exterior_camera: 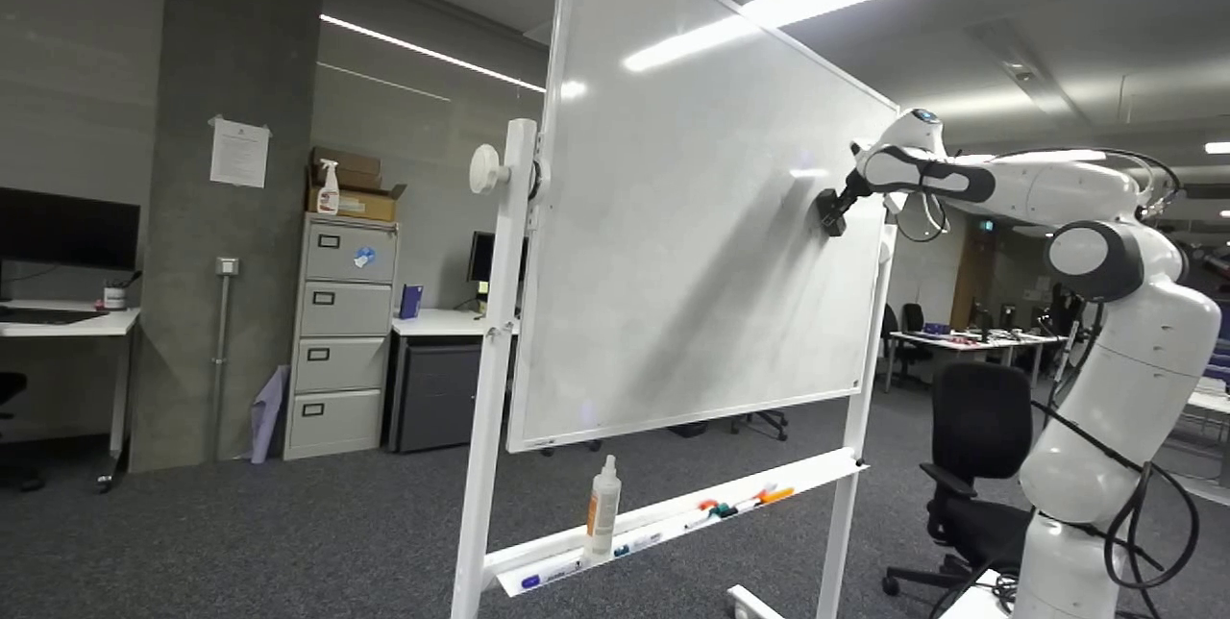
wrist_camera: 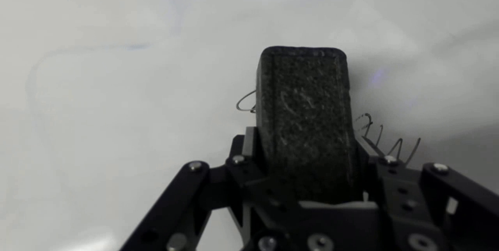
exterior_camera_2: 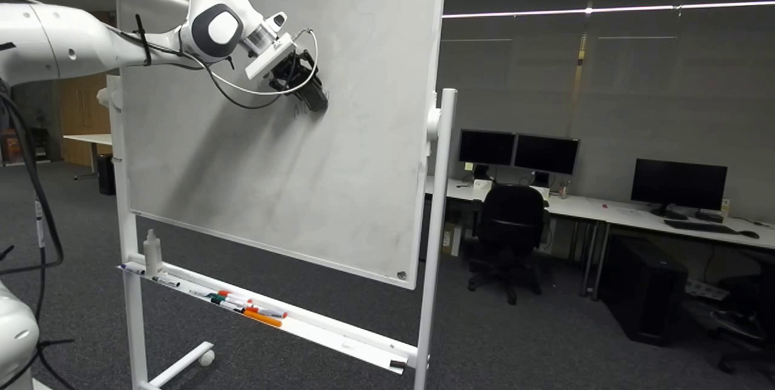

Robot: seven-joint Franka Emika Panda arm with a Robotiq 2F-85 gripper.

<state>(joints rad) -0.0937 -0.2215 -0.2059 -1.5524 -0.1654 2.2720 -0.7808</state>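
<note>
Two risks with dark eraser [wrist_camera: 304,95] clamped in gripper [wrist_camera: 307,136]: may twist loose if pressed too hard against whiteboard [wrist_camera: 136,126]. May smear nearby scribbles [wrist_camera: 399,145] if dragged unevenly.

The dark block [wrist_camera: 304,114] looks matt and rough like felt, the gripper [wrist_camera: 307,138] around it smooth with shiny metal screws [wrist_camera: 195,166]. In an exterior view the whiteboard [exterior_camera: 692,206] is smooth and glossy; from it, the arm [exterior_camera: 1153,340] at three o'clock looks like glossy plastic, the filing cabinet [exterior_camera: 346,316] at nine o'clock painted metal.
</note>
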